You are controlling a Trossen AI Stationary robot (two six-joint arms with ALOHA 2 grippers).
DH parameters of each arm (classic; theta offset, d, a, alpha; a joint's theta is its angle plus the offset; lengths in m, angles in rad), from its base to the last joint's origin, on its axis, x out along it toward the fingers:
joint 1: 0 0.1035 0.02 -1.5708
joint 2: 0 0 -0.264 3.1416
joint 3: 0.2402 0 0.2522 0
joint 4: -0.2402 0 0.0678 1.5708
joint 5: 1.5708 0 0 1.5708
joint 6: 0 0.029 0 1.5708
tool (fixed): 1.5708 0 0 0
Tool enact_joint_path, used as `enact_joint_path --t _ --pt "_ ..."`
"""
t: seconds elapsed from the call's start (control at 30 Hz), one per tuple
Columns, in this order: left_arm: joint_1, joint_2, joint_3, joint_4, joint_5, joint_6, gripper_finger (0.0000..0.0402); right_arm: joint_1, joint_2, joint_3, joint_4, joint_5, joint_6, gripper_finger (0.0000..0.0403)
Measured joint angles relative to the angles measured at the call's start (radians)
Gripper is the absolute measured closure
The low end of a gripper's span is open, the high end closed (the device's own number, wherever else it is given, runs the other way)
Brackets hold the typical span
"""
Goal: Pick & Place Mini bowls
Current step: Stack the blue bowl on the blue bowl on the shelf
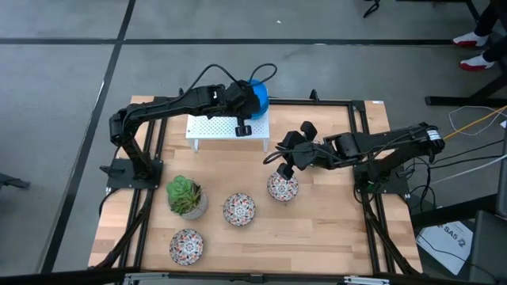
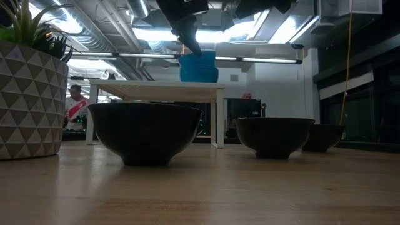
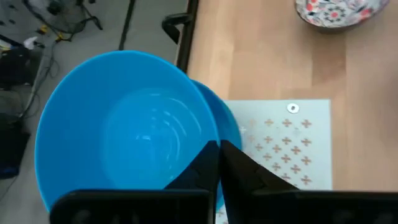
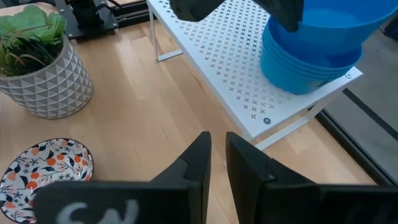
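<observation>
A stack of plain blue mini bowls (image 1: pixel 259 95) (image 4: pixel 311 62) stands on the far right end of a white perforated stand (image 1: pixel 226 128) (image 4: pixel 236 74). My left gripper (image 1: pixel 247 101) (image 3: pixel 219 152) is over that stack, shut on the top blue bowl (image 3: pixel 124 130). Three white floral mini bowls rest on the table (image 1: pixel 283 188), (image 1: pixel 238 209), (image 1: pixel 186 245). My right gripper (image 1: pixel 283 169) (image 4: pixel 217 155) hovers partly open well above the floral bowl nearest the stand, touching nothing. My left gripper pinches the top blue bowl's rim (image 3: pixel 208 138) on the side toward the stand's middle, one finger inside the bowl and one outside. The fingers come from above, pointing down. The bowl sits tilted over the stack (image 4: pixel 323 25); whether it still touches the bowls below I cannot tell.
A green succulent in a white faceted pot (image 1: pixel 186 196) (image 4: pixel 37 59) stands on the table's left part, beside the middle floral bowl. The stand's legs (image 2: pixel 219 119) rest on the far part of the table. A black frame (image 1: pixel 360 150) edges the wooden top.
</observation>
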Motion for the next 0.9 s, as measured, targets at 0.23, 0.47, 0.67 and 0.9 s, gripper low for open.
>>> enact_joint_path --t 0.23,0.47,0.67,0.9 --pt "0.002 0.0 0.0 -0.041 0.04 -0.005 0.0398 0.0 0.0 0.0 0.0 0.0 -0.018 0.0351" --pt "0.018 0.0 0.0 -0.033 0.044 0.009 0.0398 0.0 0.0 0.0 0.0 0.0 -0.026 0.0351" --pt "0.022 0.0 0.0 -0.033 0.054 0.01 0.038 0.0 0.0 0.0 0.0 0.0 -0.026 0.0351" --pt "0.021 0.005 0.0 -0.03 0.075 0.009 0.0336 0.0 0.0 0.0 0.0 0.0 -0.029 0.0351"
